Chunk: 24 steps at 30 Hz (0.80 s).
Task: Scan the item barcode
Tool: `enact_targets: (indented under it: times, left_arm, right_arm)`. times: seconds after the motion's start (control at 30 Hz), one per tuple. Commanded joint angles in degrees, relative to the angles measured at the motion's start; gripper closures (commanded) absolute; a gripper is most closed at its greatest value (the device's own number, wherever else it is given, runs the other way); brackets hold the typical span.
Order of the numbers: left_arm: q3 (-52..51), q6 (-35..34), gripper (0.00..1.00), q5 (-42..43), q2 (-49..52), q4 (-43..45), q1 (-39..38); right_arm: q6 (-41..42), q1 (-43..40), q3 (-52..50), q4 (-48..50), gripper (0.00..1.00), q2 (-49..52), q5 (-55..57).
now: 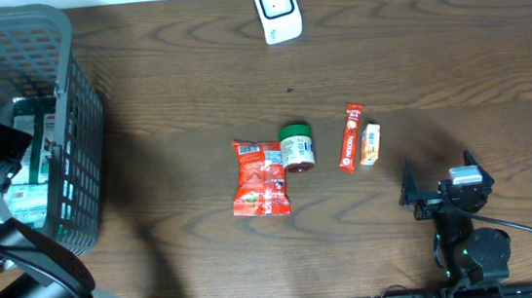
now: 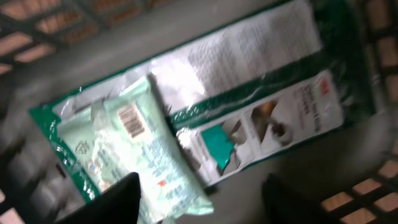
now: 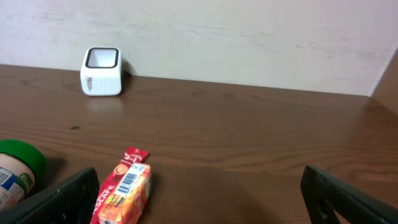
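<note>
Left gripper (image 2: 205,202), jaws parted and empty, is shown inside the basket (image 1: 76,109) over the pale-green wipes pack (image 2: 134,152). The pack's long axis lies diagonally, with its near end between the fingers. The right gripper (image 3: 208,199) is held wide open, well apart.

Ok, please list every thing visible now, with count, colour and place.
table: one, brown, under everything
basket: one, grey, far left
light green pack: one, in basket, barcode up
green-white pack: one, in basket, partly beneath it
scanner: one, white, top centre
bag: one, red, centre
jar: one, green lid, beside bag
sachet: one, red, right of jar
box: one, orange, beside sachet
left gripper: one, black, open, inside basket
right gripper: one, black, open, lower right
</note>
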Motion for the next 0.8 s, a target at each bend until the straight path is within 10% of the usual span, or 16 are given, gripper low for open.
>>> enact_targets:
  times: [0.0, 0.77]
  left_arm:
    - [0.13, 1.36, 0.31, -4.15, 0.87, -2.47, -0.07]
    - [-7.69, 14.60, 0.09, 1.14, 9.01, -1.53, -0.55]
  right_arm:
    - [-0.50, 0.00, -0.07, -0.17, 0.01, -0.26, -0.04]
    - [-0.50, 0.00, -0.07, -0.17, 0.01, -0.26, -0.07]
